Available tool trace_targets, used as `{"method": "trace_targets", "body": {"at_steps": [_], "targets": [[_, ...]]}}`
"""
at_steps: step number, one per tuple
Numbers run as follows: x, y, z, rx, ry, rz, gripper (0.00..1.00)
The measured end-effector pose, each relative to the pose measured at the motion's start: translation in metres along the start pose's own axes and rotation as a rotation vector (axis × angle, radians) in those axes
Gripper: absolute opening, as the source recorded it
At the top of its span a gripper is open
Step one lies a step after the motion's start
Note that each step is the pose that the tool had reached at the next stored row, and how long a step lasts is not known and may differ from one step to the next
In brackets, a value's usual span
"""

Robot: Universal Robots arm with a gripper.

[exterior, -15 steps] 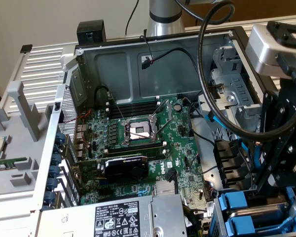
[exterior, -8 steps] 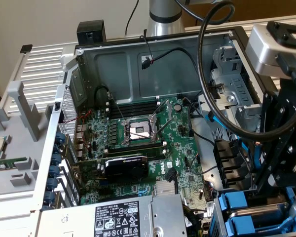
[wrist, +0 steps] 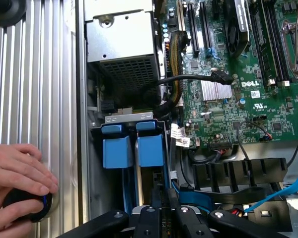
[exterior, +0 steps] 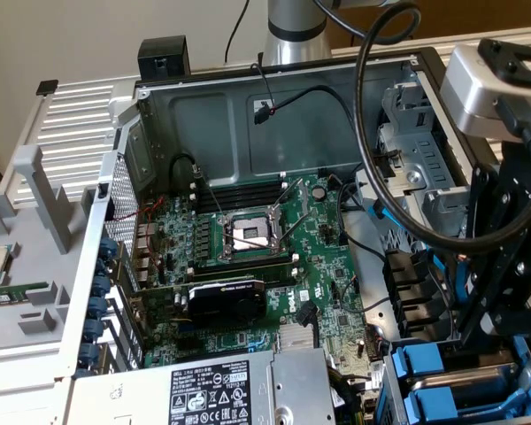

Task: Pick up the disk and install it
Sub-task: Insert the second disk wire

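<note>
A: One open computer case [exterior: 274, 97] takes up most of the room, lying on its side on a ribbed metal bench [wrist: 35, 74]. What sits inside?

B: The green motherboard [exterior: 248, 257] covers its floor. There is a bare processor socket [exterior: 248, 235] in the middle and a black expansion card [exterior: 226, 301] just beside it. At the near edge in the exterior view lies the silver power-supply box [exterior: 203, 390] with its black-and-white warning label.

A: And the arm?

B: It comes down at the exterior view's right, over the drive bay [wrist: 129, 118] in the corner of the case next to the power-supply box.

A: Where is the disk?

B: The disk [wrist: 150, 148] stands on edge in that bay with its blue frame showing, directly under the gripper [wrist: 161, 201]. Its label is turned away from both cameras.

A: How does the gripper stand?

B: The fingers are drawn almost together, with only a narrow slit between them. They hang just above the near end of the bay and are not closed on the disk.

A: Anything beside it?

B: A second blue tray [wrist: 118, 146] sits side by side with the disk in the same bay, just beside it.

A: Smaller things?

B: A person's hands [wrist: 17, 171] rest on the bench outside the case wall, well apart from the gripper. Their fingers lie over a round black knob [wrist: 39, 208]. A black cable [wrist: 198, 78] runs across the motherboard.
</note>
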State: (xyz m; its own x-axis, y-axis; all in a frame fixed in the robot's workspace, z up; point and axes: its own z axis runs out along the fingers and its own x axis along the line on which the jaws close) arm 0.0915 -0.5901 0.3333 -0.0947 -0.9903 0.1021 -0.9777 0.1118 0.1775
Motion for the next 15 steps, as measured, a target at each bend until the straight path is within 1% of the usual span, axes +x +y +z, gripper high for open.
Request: {"method": "trace_targets", "body": {"at_steps": [6,7,9,12,13,15], "targets": [[0.0,0.0,0.0001,-0.0001,-0.0001,0.0,0.17],[0.0,-0.0001,0.0001,-0.0009,0.0001,0.0,0.17],[-0.0001,-0.0003,0.0001,-0.0059,0.0015,0.0,0.17],[-0.0001,-0.0002,0.0001,-0.0176,0.004,-0.001,0.17],[-0.0001,-0.0002,0.0001,-0.0197,0.0043,-0.001,0.17],[-0.0001,-0.0002,0.0001,-0.0201,0.0044,-0.001,0.17]]}}
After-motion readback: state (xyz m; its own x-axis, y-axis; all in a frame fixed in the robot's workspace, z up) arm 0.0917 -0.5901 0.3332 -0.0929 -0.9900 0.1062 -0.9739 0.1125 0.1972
